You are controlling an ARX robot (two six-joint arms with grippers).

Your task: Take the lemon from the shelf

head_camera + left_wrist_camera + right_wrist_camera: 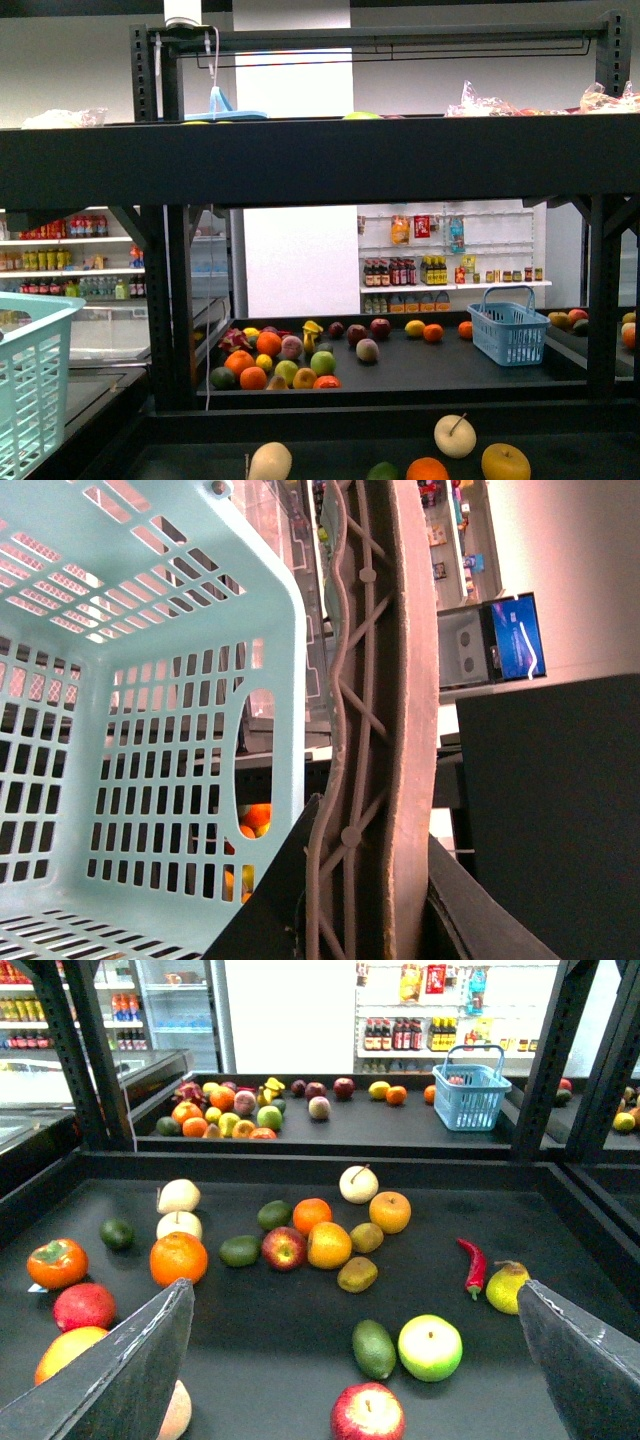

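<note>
shop room w/ white wall racks of bottles at the back, and the black shelf (320, 160) filling most of the front view. its lower tier holds scattered fruit, and the red chili (474, 1265) there is my landmark.

well off to the robot's left of the chili is a pale green basket (30, 380). the left gripper (380, 740) sits right against it. both dark fingers show, closed on the basket's brown ribbed handle.

nearer the chili, still on its left, are an orange (179, 1258), a red apple (284, 1248) and a green apple (430, 1347).

the right gripper (355, 1290) hangs above this spread, fingers wide apart and pinching nothing.

the lemon (508, 1285), as best i can judge, is the bright yellow oval w/ a nubby tip. it lies on the tier just beside the chili, on the chili's right, nearly touching. it's out of the front view.

far beyond the chili, on the next rack, sits a blue basket (470, 1095).

handling, prob: light, firm and smooth-skinned, so it may roll or slip if nudged. take it across the short middle, not the tapered ends. keep one finger out of the chili gap, or the chili may get pinched too.
</note>
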